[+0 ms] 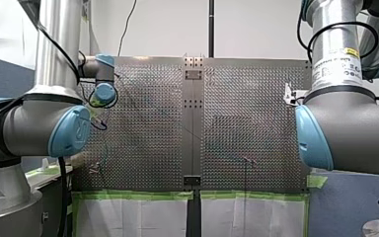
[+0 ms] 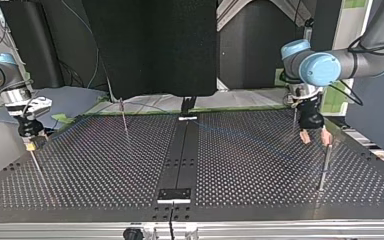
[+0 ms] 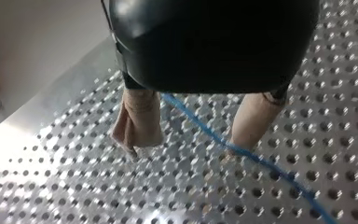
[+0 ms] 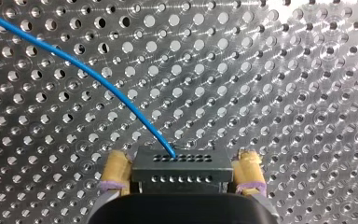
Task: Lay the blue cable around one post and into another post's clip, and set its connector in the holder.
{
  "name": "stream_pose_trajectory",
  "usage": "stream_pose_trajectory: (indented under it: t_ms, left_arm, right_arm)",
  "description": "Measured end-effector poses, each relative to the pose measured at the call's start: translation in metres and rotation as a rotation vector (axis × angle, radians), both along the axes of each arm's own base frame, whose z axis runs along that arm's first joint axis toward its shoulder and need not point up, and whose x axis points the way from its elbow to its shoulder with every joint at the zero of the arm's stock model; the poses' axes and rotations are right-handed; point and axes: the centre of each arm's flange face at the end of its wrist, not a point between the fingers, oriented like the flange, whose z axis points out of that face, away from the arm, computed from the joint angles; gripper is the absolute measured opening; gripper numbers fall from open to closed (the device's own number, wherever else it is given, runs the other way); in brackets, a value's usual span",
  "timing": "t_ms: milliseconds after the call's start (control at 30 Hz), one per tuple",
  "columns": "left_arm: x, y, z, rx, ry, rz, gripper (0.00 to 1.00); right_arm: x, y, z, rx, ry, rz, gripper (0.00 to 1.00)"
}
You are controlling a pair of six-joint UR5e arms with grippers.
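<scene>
Your right arm's jaws are closed on the black connector (image 4: 182,168), yellow pads (image 4: 115,169) pinching its two short ends. They hang low over the desk (image 2: 105,170), by the side edge at the top view's left. The blue cable (image 4: 98,79) leaves the connector's face and sweeps away ahead of those jaws across the perforated surface.

At the opposite side edge, your left arm's jaws stand wide open and hold nothing. In the left wrist view the cable crosses the gap between the beige pads (image 3: 139,122) on a slant, close by one pad and well clear of the other. Whether it sits level with the tips or under them, that view does not settle.

A slim post (image 2: 325,162) stands just beside these open jaws, toward the desk's near edge in the top view. A second post (image 2: 124,117) rises nearer the far edge, well apart. Your left arm is much the nearer to the first.

The coming move looks to turn on that slant. The cable's long axis runs diagonally through the gap, so the left jaws probably must close across it before leading it to the post. Neither clip nor holder can be made out for certain.
</scene>
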Motion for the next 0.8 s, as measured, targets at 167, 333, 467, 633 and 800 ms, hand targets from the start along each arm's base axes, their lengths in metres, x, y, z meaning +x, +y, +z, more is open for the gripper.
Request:
stream_pose_trajectory:
  t_ms: [167, 333, 467, 633, 800]
  left_arm:
    - [-0.015, -0.007, 0.002, 0.037, 0.001, -0.038, 1.00]
    - [-0.033, -0.006, 0.005, 0.084, -0.007, -0.029, 1.00]
    - [-0.051, -0.006, 0.006, 0.122, 0.020, -0.026, 1.00]
    - [-0.060, -0.008, 0.032, 0.174, 0.016, -0.023, 1.00]
    - [-0.064, -0.007, 0.072, 0.226, -0.014, 0.005, 1.00]
  right_arm:
    - [0.000, 0.000, 0.000, 0.000, 0.000, 0.000, 0.98]
    - [0.000, 0.000, 0.000, 0.000, 0.000, 0.000, 0.98]
    - [0.000, 0.000, 0.000, 0.000, 0.000, 0.000, 0.98]
    - [0.000, 0.000, 0.000, 0.000, 0.000, 0.000, 0.98]
    - [0.000, 0.000, 0.000, 0.000, 0.000, 0.000, 0.98]
